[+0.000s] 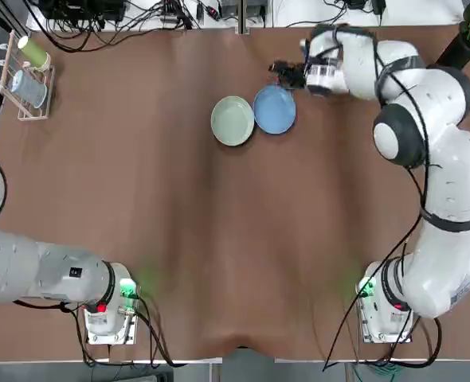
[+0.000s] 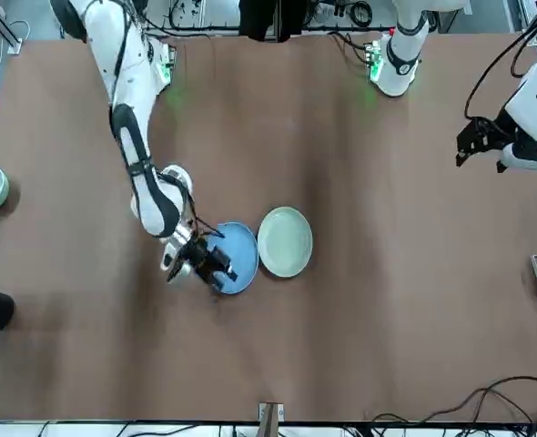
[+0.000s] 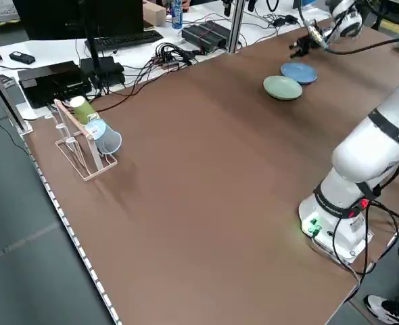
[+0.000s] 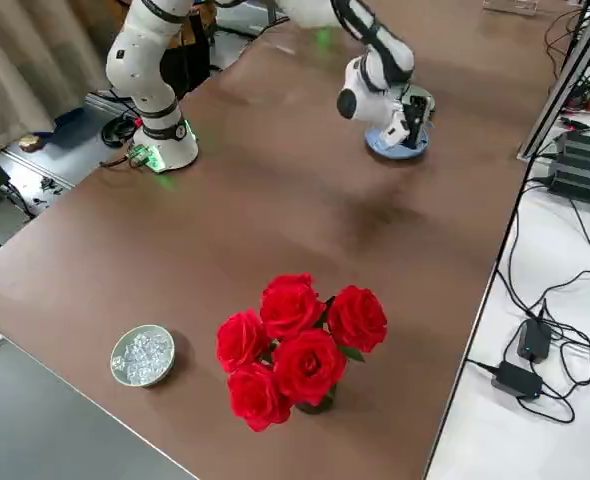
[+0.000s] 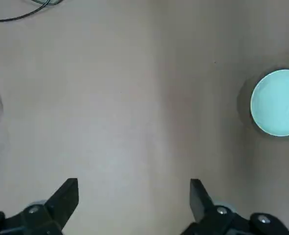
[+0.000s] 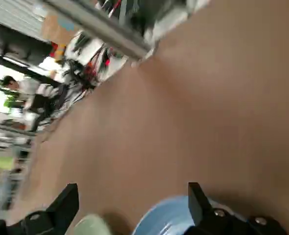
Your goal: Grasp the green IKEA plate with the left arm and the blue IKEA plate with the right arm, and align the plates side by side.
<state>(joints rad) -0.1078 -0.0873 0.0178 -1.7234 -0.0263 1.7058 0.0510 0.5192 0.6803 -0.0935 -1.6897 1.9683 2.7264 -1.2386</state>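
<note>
The right arm's black gripper (image 1: 285,73) hangs just past the far rim of the small round sky-blue plastic plate (image 1: 274,109), fingers spread apart with nothing between them; in the right wrist view those fingers (image 6: 66,203) stand wide, with the blue plate's rim (image 6: 171,218) low between them. That plate lies flat on the brown table (image 1: 179,223), toward the far edge, and its rim touches or all but touches the small round pale mint-green plastic plate (image 1: 233,121) lying on its left, the 2 side by side. From the front the right gripper (image 2: 212,259) sits over the blue plate's edge (image 2: 241,248), green plate (image 2: 285,241) next to it. Over on the left, the all-black left gripper (image 2: 481,143) is held well away from both plates, its fingers (image 5: 68,196) open wide over bare table, the green plate (image 5: 277,102) off to one side.
</note>
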